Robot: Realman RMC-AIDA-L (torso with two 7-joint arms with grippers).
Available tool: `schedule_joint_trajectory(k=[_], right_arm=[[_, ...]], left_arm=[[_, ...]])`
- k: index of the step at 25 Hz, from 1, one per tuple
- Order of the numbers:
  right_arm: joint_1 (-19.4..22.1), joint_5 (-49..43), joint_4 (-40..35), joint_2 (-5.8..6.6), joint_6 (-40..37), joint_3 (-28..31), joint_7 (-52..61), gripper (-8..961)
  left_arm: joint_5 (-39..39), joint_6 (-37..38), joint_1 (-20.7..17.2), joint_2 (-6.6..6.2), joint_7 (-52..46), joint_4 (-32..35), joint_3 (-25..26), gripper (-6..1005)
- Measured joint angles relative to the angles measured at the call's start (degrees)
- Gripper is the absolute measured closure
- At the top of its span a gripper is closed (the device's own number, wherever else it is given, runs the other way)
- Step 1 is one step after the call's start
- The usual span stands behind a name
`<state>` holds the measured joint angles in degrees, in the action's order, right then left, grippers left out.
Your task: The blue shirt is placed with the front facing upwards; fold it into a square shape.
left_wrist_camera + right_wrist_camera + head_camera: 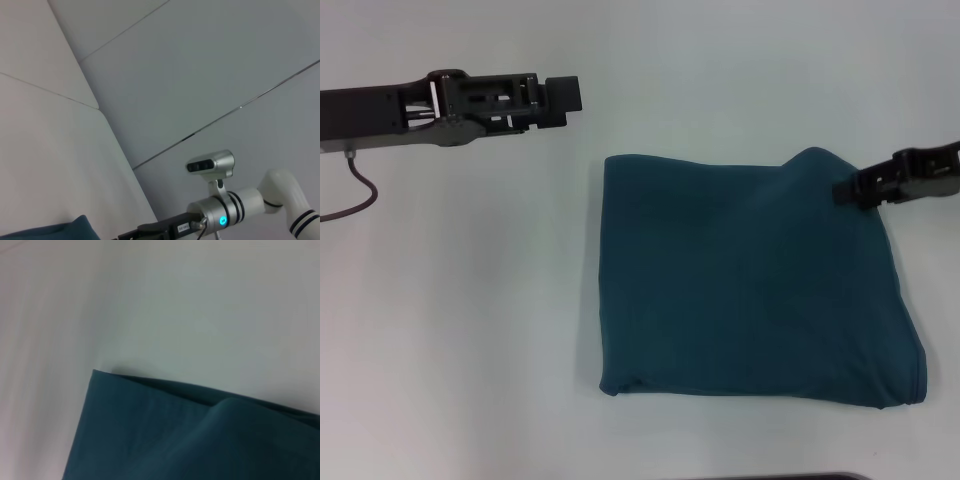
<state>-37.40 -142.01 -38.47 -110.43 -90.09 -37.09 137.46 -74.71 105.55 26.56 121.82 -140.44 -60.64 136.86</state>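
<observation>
The blue shirt (750, 285) lies on the worktop (470, 330), toward its right edge and nearer the front than the back. It is already folded into a compact, roughly square bundle; no print, collar or sleeve shows. The front-right corner bulges outward and the back-right corner is lifted and puckered, so the shape is not yet true. Judged remaining: flatten that corner.

The bundle's slightly longer axis runs left to right; its folded left edge is straight.

The right gripper (842, 190) meets the raised back-right corner and is partly open.

The left gripper (560, 95) hovers over the worktop's back-left area, well apart from the shirt, holding nothing; its opening cannot be told.
</observation>
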Motion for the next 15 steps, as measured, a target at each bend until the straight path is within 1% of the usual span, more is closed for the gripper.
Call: schedule_joint_trajectory(k=[3, 7, 9, 11, 15], right_arm=[[0.3, 0.7, -4.2, 0.30, -2.7, 1.1, 1.5, 397], [0.6, 3.4, -10.1, 0.34, -9.2, 4.2, 2.3, 397], [0.6, 4.8, -10.1, 0.10, -10.5, 4.4, 2.1, 397], [0.3, 5.3, -8.3, -0.39, -10.5, 3.7, 1.5, 397], [-0.1, 4.6, -4.4, -1.57, -7.0, 1.3, 0.5, 397]], left_arm=[[0.0, 0.1, -0.1, -0.01, 0.0, 0.0, 0.0, 411], [0.0, 0.2, -0.1, -0.01, 0.0, -0.1, 0.0, 411], [0.0, 0.2, -0.1, -0.01, 0.1, -0.1, 0.0, 412], [0.0, 0.2, -0.2, -0.01, 0.2, -0.1, 0.0, 412], [0.0, 0.2, -0.3, -0.01, 0.2, 0.0, 0.1, 412]])
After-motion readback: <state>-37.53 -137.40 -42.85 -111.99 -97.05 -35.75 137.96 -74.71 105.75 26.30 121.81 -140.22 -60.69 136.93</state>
